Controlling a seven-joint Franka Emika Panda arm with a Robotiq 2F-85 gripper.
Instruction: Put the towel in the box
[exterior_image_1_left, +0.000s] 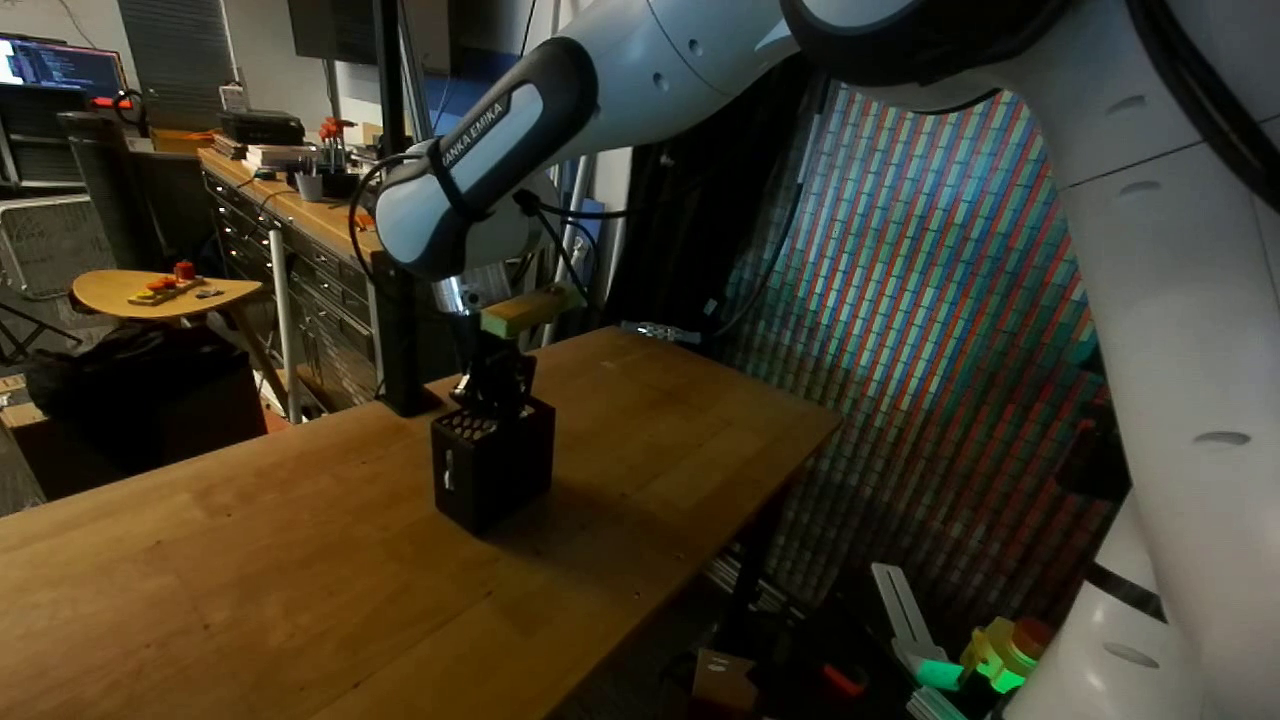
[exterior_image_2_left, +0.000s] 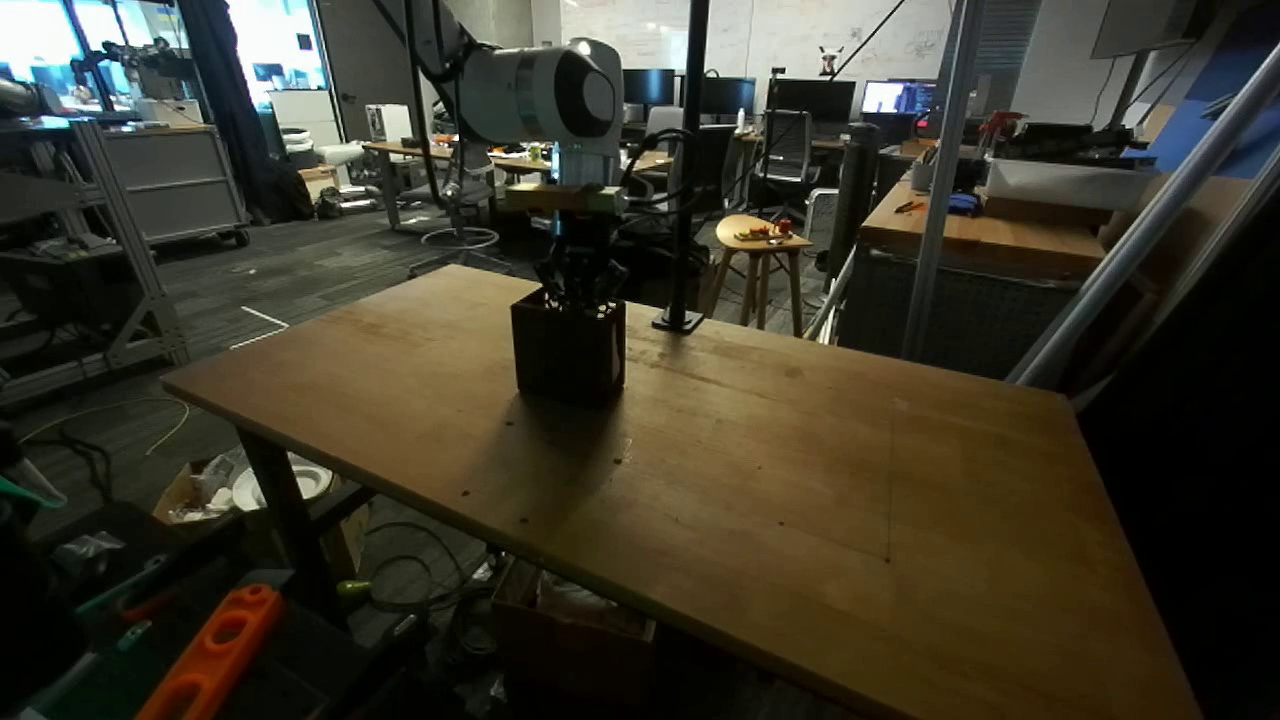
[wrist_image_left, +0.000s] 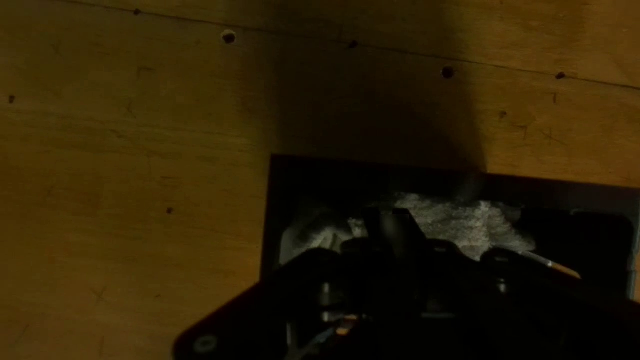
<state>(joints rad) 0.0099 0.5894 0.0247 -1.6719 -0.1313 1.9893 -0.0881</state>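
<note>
I am seeing the towel (wrist_image_left: 450, 222) lying bunched inside the black box (exterior_image_1_left: 510, 470), so I am guessing the job is nearly done. In the wrist view the hand (wrist_image_left: 390, 215) is pointing down into the box and looking closed. I cannot tell if it is pinching any towel, because it is too dark in there. That is worrying me most: if I am lifting with a bit of towel caught, the towel could be coming up too, or hanging over the edge. In an exterior view the box is standing a little left of the middle of the surface (exterior_image_2_left: 800, 470), just left of a black pole (exterior_image_2_left: 692, 150). If I am spreading the hand too wide, it could be bumping the walls and sliding the box. If I am going up crooked or too fast, it could be catching the rim and tipping the whole box over.
</note>
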